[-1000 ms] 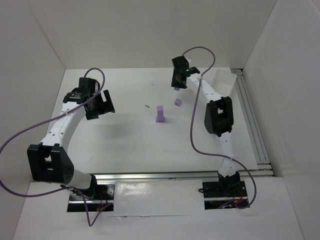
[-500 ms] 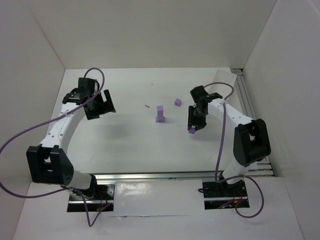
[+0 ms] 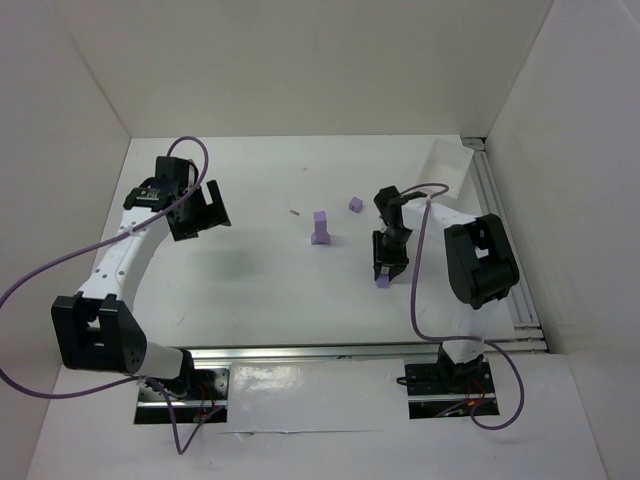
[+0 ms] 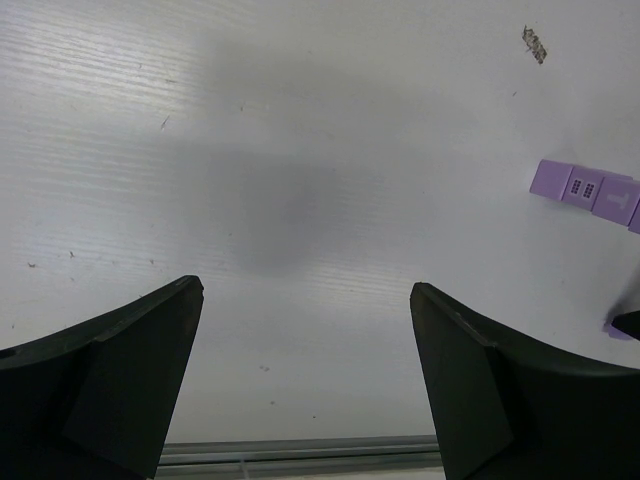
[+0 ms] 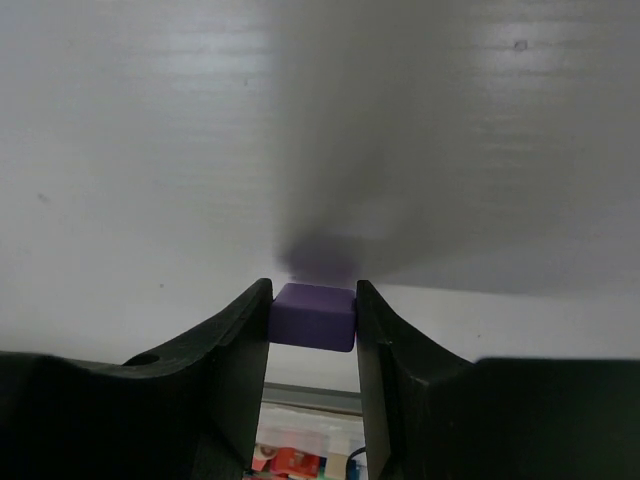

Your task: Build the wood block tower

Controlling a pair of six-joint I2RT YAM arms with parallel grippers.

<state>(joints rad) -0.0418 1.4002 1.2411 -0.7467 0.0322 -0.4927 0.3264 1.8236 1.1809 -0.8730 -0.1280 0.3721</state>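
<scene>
One lilac cube [image 5: 314, 316] sits pinched between the right fingers [image 5: 235, 345], that arm folded back, down near the white surface [image 3: 260, 270] to the right of the short tower [image 3: 320, 228]. A second cube [image 3: 354, 204] lies beyond the tower. The left fingers [image 4: 120, 370] hang spread, empty; their wrist view alone shows printed tower faces.

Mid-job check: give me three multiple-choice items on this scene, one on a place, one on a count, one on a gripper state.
1. Where is the right gripper relative to the tower? A) directly above it B) to its left C) to its right
2. How many blocks lie loose on the table? A) one B) none C) three
3. The right gripper is: A) open, empty B) shut on a wood block C) out of view
Answers: C, top view shows it right of the tower; A, one loose block sits behind the tower; B, fingers pinch it in the wrist view.
</scene>
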